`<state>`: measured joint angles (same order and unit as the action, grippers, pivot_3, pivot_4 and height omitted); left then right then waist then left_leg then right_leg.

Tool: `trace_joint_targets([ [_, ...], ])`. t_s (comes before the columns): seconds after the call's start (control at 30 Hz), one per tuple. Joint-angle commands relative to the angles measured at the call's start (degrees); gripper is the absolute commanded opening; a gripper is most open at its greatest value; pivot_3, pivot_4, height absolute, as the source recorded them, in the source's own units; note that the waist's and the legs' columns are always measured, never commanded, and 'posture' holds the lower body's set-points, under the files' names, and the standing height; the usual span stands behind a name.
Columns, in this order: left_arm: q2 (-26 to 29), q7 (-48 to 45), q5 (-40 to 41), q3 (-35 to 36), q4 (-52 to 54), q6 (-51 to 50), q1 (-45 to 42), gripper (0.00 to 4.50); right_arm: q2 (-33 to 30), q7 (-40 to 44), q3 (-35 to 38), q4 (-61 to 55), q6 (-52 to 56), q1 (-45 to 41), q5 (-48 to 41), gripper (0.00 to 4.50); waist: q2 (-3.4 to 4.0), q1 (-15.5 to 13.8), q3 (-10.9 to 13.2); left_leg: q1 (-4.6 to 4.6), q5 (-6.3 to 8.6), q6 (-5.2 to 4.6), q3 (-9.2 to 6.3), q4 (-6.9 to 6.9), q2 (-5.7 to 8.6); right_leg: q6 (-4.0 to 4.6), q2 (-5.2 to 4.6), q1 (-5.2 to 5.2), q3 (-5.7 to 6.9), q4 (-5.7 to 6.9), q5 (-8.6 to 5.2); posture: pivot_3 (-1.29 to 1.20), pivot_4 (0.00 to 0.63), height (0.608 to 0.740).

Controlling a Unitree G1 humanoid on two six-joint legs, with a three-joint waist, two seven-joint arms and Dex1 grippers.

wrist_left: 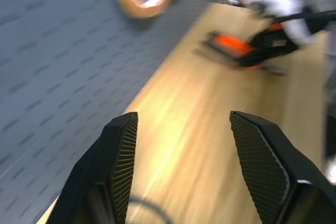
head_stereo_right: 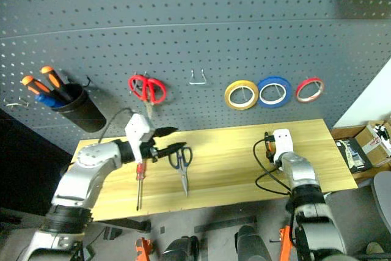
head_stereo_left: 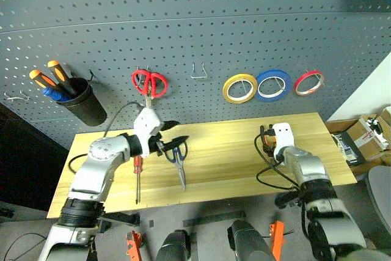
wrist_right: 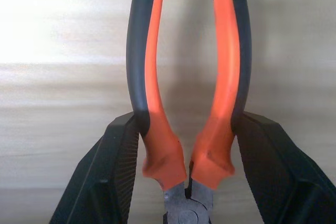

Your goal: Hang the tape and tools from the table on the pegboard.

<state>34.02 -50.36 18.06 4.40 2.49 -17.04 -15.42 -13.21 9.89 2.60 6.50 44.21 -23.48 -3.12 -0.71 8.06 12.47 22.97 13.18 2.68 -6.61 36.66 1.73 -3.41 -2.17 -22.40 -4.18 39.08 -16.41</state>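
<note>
Now one screwdriver (head_stereo_left: 137, 178) and one scissors (head_stereo_left: 179, 162) lie loose; right hand (wrist_right: 185, 153) clamps pliers (wrist_right: 186, 93), left hand (wrist_left: 181, 169) gapes empty.

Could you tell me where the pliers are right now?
The pliers sit between the right tool's fingers at the table's right end.

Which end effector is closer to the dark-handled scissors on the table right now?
Left. The left end effector hovers just above the scissors, open and empty. The right end effector is far along the table, its fingers against the pliers.
</note>
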Motion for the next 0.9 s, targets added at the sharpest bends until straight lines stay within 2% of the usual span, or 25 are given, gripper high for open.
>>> trace_joint_targets([
  [0.03, 1.1, 1.2, 2.3, 4.6, 4.4, 0.4, 3.6, 2.96, 1.5, -0.4, -5.2, -22.7, 2.5, 4.4, -0.1, 2.55, 0.0, -0.2, 0.0, -0.01, 0.0, 0.0, -0.05, -0.01, -0.03, 0.01, 0.02, 0.0, 0.01, 0.0, 0.01, -0.07, 0.175, 0.74],
  [0.17, -0.2, 3.2, 2.2, 8.8, 5.5, 6.7, 6.9, 2.96, 1.9, -2.6, -16.8, -39.1, -2.4, 7.7, 5.8, 2.54, -0.01, -0.9, 0.0, -0.02, 0.0, 0.01, -0.12, -0.01, -0.04, 0.06, 0.04, 0.01, 0.05, -0.05, 0.03, -0.06, 0.177, 0.74],
  [0.3, -2.9, 7.2, 3.2, 11.6, 4.5, 9.4, 5.6, 2.96, 5.4, -5.2, -20.0, -37.6, -8.4, -0.9, 10.0, 2.53, -0.07, -2.0, 0.0, -0.05, -0.12, 0.11, -0.05, 0.09, -0.16, 0.21, 0.1, 0.03, 0.09, -0.1, 0.2, -0.06, 0.18, 0.74],
  [0.47, -3.2, 8.1, 5.7, 11.7, 5.1, 6.9, 4.0, 2.96, 8.7, -6.7, -17.1, -20.8, -18.2, -17.6, 10.6, 2.53, -0.26, -2.8, 0.0, -0.12, -0.44, 0.06, 0.23, 0.17, -0.19, -0.02, 0.17, 0.1, 0.13, -0.14, 0.43, -0.05, 0.175, 0.74],
  [0.63, -3.8, 9.4, 7.5, 10.6, 6.4, 4.2, 2.3, 2.96, 11.0, -8.1, -13.5, -2.3, -29.1, -30.6, 10.3, 2.53, -0.3, -3.2, 0.0, -0.11, -0.46, 0.07, 0.23, 0.1, -0.34, 0.32, 0.32, 0.06, 0.18, -0.12, 0.64, -0.03, 0.169, 0.74],
  [0.9, -4.2, 9.2, 8.1, 7.7, 9.5, 1.7, 2.1, 2.96, 13.7, -9.6, -9.3, 20.4, -40.3, -42.5, 8.6, 2.53, -0.33, -3.2, 0.0, 0.04, -0.49, 0.13, 0.44, -0.6, -0.38, 0.42, 0.29, -0.5, 0.08, -0.12, 0.65, -0.01, 0.168, 0.74],
])
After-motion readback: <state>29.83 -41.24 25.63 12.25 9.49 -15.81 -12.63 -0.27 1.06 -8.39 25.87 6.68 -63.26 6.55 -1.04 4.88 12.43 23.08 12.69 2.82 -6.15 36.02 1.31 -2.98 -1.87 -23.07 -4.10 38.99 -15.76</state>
